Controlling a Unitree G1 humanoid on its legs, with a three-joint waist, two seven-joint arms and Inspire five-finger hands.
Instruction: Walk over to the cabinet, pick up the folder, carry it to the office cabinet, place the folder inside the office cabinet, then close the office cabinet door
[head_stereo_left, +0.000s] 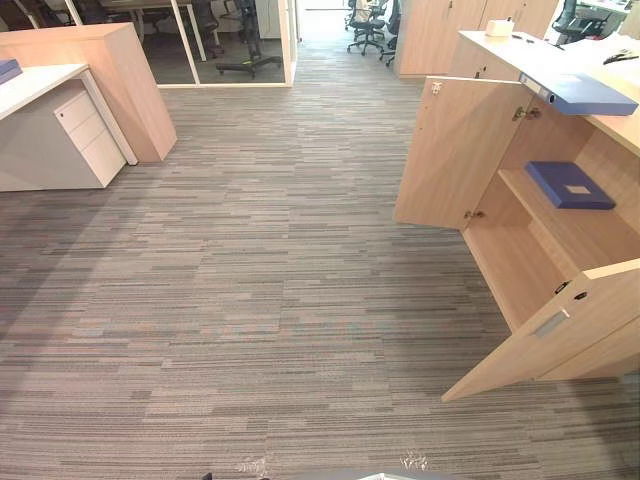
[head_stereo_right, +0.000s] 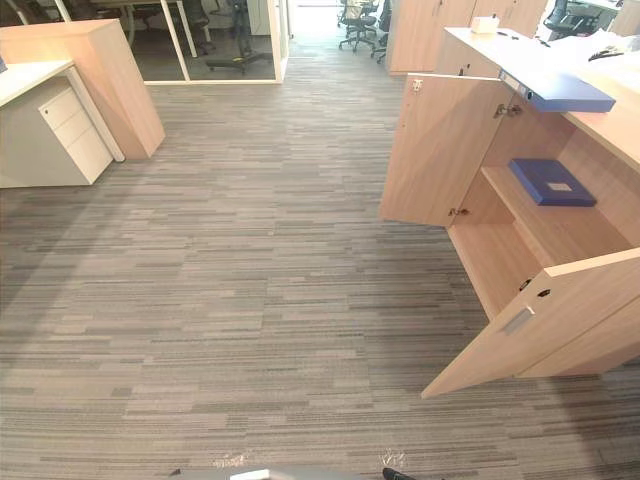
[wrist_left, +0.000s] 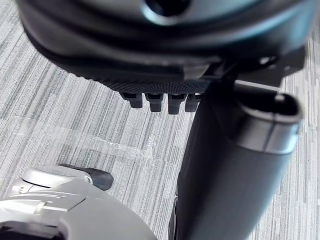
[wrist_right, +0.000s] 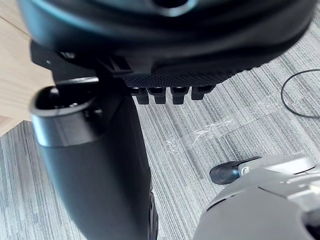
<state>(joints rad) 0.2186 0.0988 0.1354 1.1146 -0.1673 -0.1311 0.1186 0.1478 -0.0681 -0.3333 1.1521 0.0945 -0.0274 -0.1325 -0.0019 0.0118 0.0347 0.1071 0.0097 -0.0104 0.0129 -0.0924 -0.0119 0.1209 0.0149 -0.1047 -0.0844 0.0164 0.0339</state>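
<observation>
**A:** Status? Where's the folder?

**B:** Blue folder (head_stereo_left: 570, 185) lies flat on the shelf (head_stereo_left: 590, 240) inside the office cabinet (head_stereo_left: 515, 270). A second folder (head_stereo_left: 585, 93) sits on the worktop (head_stereo_left: 615, 125) above, overhanging the front edge. Left hand (wrist_left: 150, 45) and right hand (wrist_right: 165, 45) both hang over the carpet (head_stereo_left: 260, 260), fingers relaxed and apart, holding nothing.

**A:** So placing is done?

**B:** Looks like it. What's left is the closing step. Near door (head_stereo_left: 555, 335) and far door (head_stereo_left: 455, 150) both stand wide open.

**A:** Next move?

**B:** Step right and get a hand behind the near door's free edge, by the handle (head_stereo_left: 551, 323). Swing it in towards the shelf, then the far one.

**A:** Clearance?

**B:** Plenty. The carpet is open to the left, and the drawer pedestal (head_stereo_left: 90, 135) is well apart. Watch the near door's lower corner, which juts out into the walking path. The folder sits well back from the shelf's front edge, so I'd expect the doors to clear it.
</observation>
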